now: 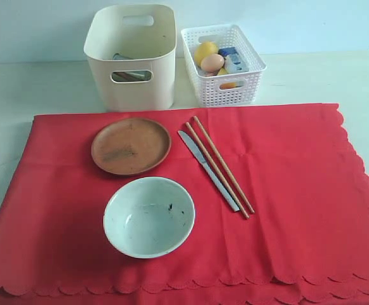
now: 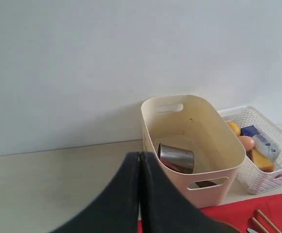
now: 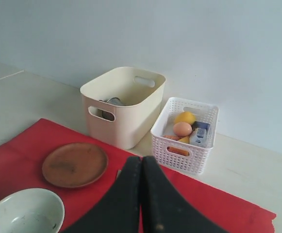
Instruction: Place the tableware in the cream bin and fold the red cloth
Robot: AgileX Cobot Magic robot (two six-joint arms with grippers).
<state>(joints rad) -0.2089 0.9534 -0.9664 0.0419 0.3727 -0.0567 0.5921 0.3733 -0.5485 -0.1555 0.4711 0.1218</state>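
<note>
The red cloth (image 1: pixel 286 190) lies spread flat over the table. On it rest a brown plate (image 1: pixel 131 145), a pale bowl (image 1: pixel 148 216), a metal knife (image 1: pixel 207 169) and a pair of wooden chopsticks (image 1: pixel 225 170). Behind the cloth stands the cream bin (image 1: pixel 132 57), with a steel cup (image 2: pixel 176 158) lying inside. Neither arm appears in the exterior view. My left gripper (image 2: pixel 140 156) is shut and empty, hanging above the table near the bin (image 2: pixel 194 145). My right gripper (image 3: pixel 141 160) is also shut and empty, above the cloth (image 3: pixel 218 204) in front of the white basket.
A white lattice basket (image 1: pixel 224 63) to the right of the bin holds a lemon (image 1: pixel 204 51), an egg-like item and a blue-white carton (image 1: pixel 232 61). Bare pale tabletop (image 1: pixel 336 76) surrounds the cloth at the back and sides.
</note>
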